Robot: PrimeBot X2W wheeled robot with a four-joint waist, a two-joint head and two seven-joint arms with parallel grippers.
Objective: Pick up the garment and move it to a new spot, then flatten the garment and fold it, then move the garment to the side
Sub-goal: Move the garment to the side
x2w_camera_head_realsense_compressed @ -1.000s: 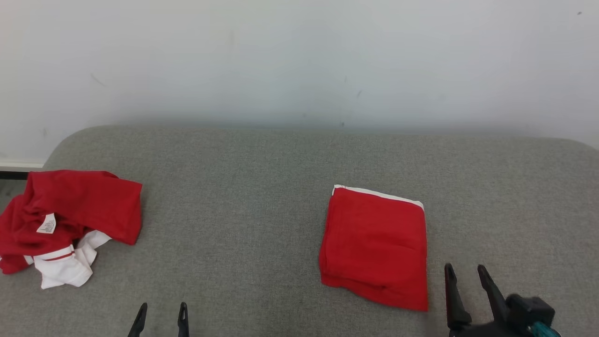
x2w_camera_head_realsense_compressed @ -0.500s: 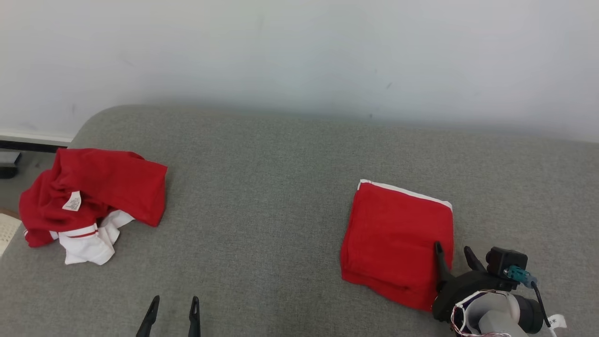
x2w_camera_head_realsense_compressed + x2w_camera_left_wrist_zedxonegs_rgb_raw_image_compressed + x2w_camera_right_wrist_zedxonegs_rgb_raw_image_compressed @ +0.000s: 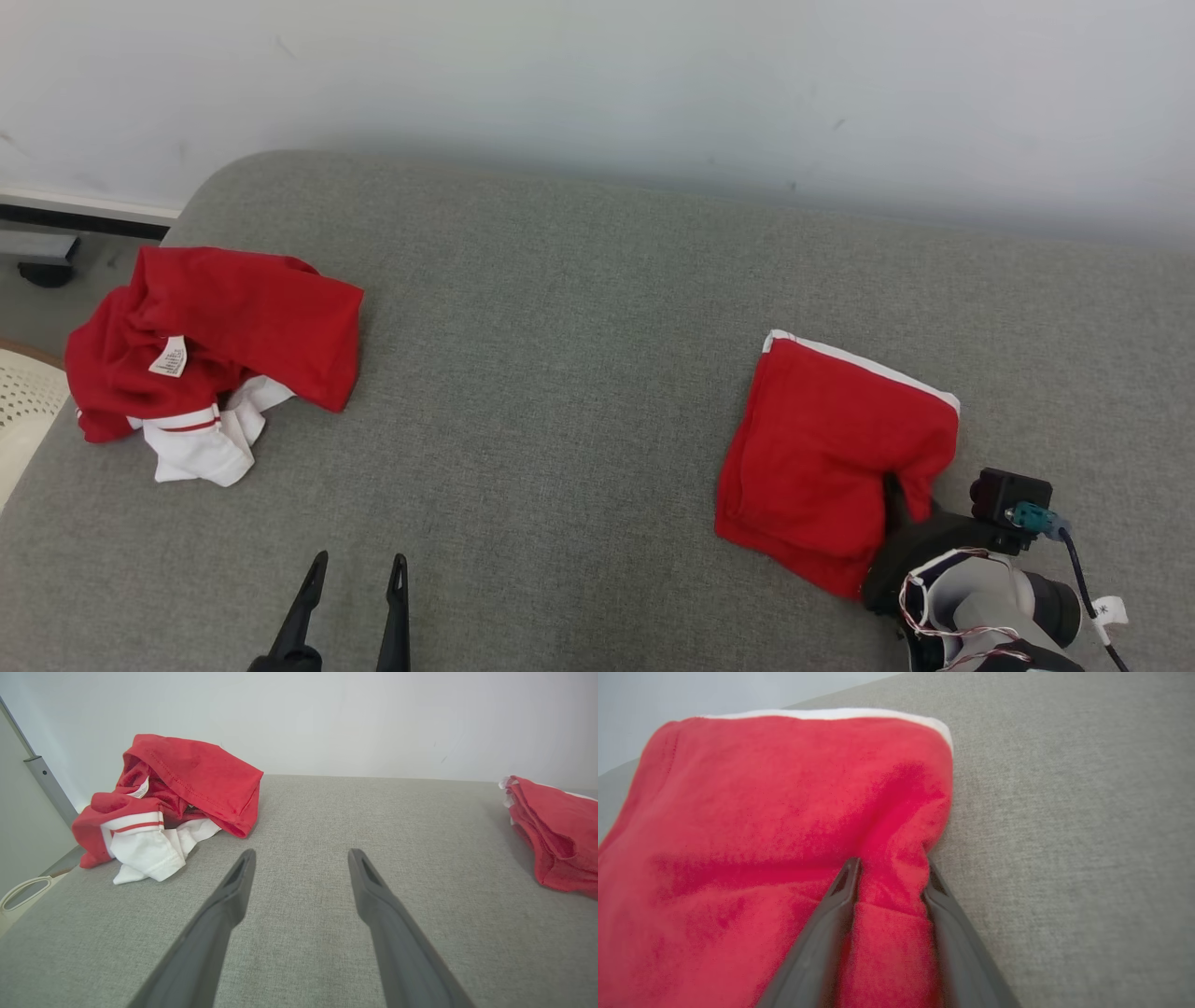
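Right end effector [image 3: 892, 865] pinches the folded red garment [image 3: 761, 812] by its edge; left end effector [image 3: 301, 854] gapes empty; dragging may unfold it.

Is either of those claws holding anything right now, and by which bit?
The right gripper pinches the folded red cloth garment by a bunched fold at its near right edge. The left gripper holds nothing.
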